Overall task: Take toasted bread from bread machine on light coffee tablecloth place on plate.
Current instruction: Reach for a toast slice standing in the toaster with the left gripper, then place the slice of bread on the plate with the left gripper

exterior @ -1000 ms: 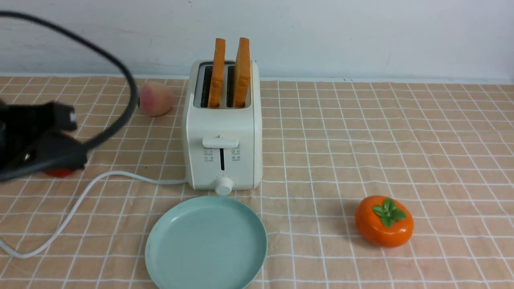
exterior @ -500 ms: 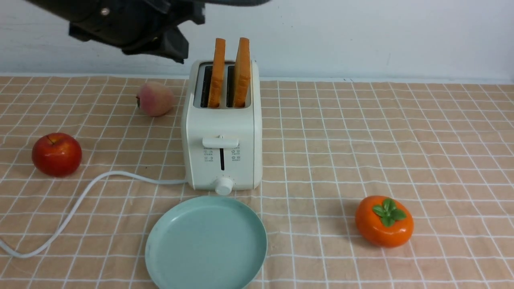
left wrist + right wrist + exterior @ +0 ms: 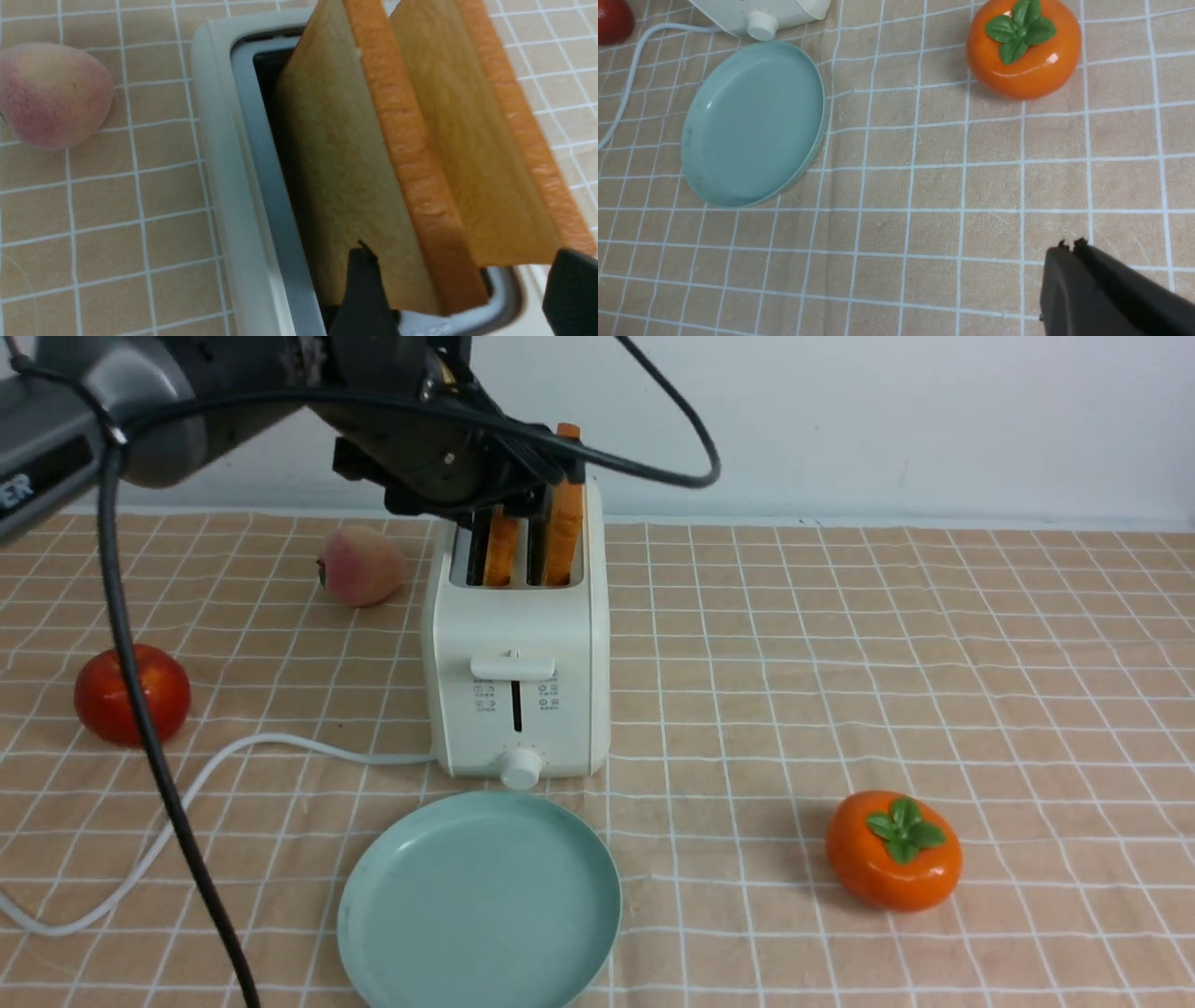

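Toasted bread [image 3: 563, 532]: two slices stand on edge in the slots of the bread machine [image 3: 515, 644], their upper halves clear of the top; neither is lifted out yet.
Bread machine: upright near the middle of the tablecloth [image 3: 934, 644], with its lever face towards 6 o'clock.
Plate [image 3: 481, 905]: bare and flat on the cloth, just beside the bread machine at its 6 o'clock.
Left gripper [image 3: 523, 485]: jaws spread wide and holding nothing; the arm reaches in from 10 o'clock and hangs directly over the slots.
Finger placing: in the left wrist view one fingertip [image 3: 364, 280] shows against the broad face of the 9 o'clock slice [image 3: 336, 186]. The other shows past the outer crust of the 3 o'clock slice [image 3: 467, 154]. Whether the jaws bracket one slice or both I cannot tell.
Key relation: the bread lies straight below the open jaws. Each slice runs lengthwise from 12 to 6 o'clock, with its broad faces towards 9 and 3, so the pinch has to close along the 9–3 line, across the thickness.
Nearer arm: the left, by far.
Right gripper [image 3: 1071, 243]: closed and empty over bare cloth on the persimmon [image 3: 1022, 46] side, well apart from the bread machine.
Step, as I judge it: settling the fingers before the first grasp, with the whole transfer ahead.
Risk: a squeeze across both slices could wedge them in the slots.
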{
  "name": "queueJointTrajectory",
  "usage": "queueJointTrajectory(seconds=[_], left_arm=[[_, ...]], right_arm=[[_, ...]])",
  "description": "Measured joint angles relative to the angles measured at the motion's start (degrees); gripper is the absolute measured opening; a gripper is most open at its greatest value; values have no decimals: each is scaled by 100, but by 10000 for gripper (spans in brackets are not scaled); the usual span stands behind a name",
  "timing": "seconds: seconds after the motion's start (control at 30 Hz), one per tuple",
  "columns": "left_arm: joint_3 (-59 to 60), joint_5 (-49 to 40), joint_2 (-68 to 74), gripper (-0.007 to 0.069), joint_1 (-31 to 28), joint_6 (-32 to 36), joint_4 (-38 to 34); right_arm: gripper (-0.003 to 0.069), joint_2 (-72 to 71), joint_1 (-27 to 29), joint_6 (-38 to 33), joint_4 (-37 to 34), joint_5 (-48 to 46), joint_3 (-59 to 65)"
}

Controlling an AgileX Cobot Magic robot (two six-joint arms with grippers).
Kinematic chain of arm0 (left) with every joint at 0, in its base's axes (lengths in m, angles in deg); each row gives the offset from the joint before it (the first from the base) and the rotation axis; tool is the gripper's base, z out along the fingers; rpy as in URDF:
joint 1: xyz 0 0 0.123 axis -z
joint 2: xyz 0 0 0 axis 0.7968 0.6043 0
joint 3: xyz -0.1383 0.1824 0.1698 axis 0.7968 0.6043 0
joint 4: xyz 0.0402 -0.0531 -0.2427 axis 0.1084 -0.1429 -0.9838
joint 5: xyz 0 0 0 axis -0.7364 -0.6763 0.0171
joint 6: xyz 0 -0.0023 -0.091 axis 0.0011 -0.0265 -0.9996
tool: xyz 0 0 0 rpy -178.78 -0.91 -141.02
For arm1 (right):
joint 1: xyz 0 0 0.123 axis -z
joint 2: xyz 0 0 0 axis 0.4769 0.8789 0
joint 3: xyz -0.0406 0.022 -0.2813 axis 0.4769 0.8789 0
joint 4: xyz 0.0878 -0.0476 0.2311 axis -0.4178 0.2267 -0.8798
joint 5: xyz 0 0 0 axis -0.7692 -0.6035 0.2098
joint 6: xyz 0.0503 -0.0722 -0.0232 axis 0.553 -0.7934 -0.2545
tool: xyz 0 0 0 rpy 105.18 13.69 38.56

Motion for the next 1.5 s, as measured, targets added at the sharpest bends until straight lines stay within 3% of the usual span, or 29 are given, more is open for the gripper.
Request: queueJointTrajectory(seconds=[0.1, 0.27, 0.3, 0.47, 0.73, 0.8, 0.9, 1.0, 1.13, 1.17, 1.2, 1.23, 1.27, 1.33, 1.4, 1.47, 1.5], left_arm=[[0, 35, 170, 435, 0, 0, 126], [-6, 53, 300, 92, 0, 0, 471], [-13, 41, 287, 73, 0, 0, 529], [-231, -343, -86, 92, 0, -20, 607], [-591, -1290, -1966, 92, 0, -207, 525], [-244, -1819, -2703, 92, 0, -238, 340], [331, -1918, -3209, 92, 0, -243, 136], [1693, -1628, -3855, 92, 0, -254, -396], [4529, 77, -4517, 92, 0, 34, -2071], [4745, 266, -4527, 92, 0, 66, -2260], [5436, 937, -4518, 92, 0, 349, -2966], [5524, 937, -4510, 92, 0, 394, -3070], [6136, 1658, -4433, 92, 0, 831, -3890], [6591, 2410, -4250, 92, 0, 1412, -4787], [6852, 2904, -3982, 92, 0, 2130, -5795], [6882, 3060, -3796, 92, 0, 2530, -6197], [6887, 3137, -3510, 92, 0, 3081, -6835]], right_arm=[[1, 0, 0, 0, 0, 0, 0], [6, 0, 0, 0, 0, 0, 0], [6, 0, 0, 0, 0, 0, 0], [13, 0, 0, 0, 0, 0, 0], [19, 0, 0, 0, 0, 113, 0], [22, 0, 0, 0, 0, 205, 0], [22, 0, 0, 0, 0, 248, 0], [22, 0, 0, -21, 0, 260, 0], [26, 0, 0, -82, 0, 260, 0], [26, 0, 0, -82, 0, 260, 0], [28, 0, 0, -87, 0, 260, 0], [29, 0, 0, -87, 0, 260, 0], [31, 0, 0, -95, 0, 260, 0], [34, 0, 0, -101, 0, 260, 0], [37, 0, 0, -101, 0, 260, 0], [38, 0, 0, -101, 0, 262, 0], [38, 0, 0, -105, 0, 262, 0]])
